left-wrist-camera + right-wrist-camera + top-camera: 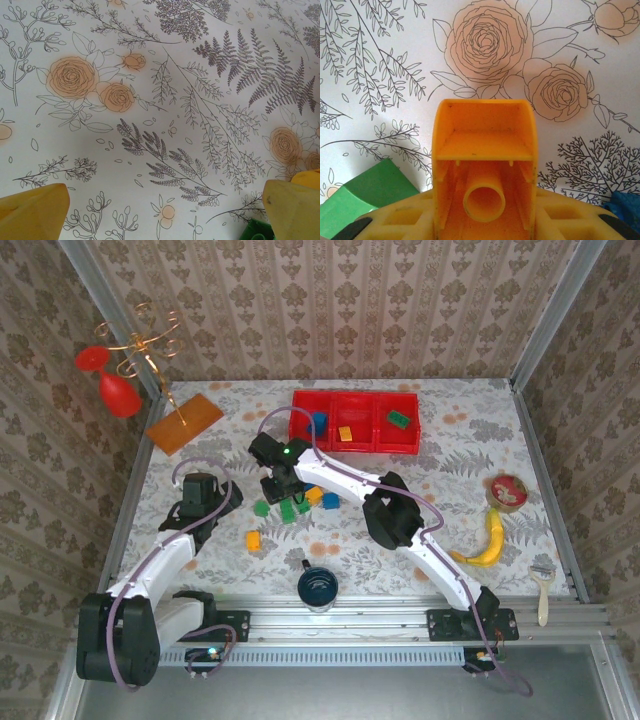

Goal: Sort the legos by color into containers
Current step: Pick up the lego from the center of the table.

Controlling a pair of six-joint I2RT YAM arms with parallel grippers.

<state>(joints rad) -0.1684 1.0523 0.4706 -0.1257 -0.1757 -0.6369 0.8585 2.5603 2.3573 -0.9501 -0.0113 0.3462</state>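
In the right wrist view an orange lego (485, 150) stands between the yellow fingers (400, 220), hollow underside toward the camera, just over the tablecloth. My right gripper (485, 222) is closing on it. A green lego (370, 197) lies at its left and a blue one (625, 207) at its right. From above, the right gripper (284, 482) sits over a loose cluster of green (261, 508), blue (331, 501) and orange (253, 539) legos. The red containers (356, 400) hold a blue, an orange and a green lego, one per compartment. My left gripper (162, 212) hangs open over bare cloth, a green lego (257, 231) by its right finger.
A dark blue cup (318, 586) stands near the front edge. A banana (488, 540), a round bowl (508, 491) and a brush (542, 590) lie at the right. An orange board (185, 422) and a wire stand with red glasses (120, 390) are at the back left.
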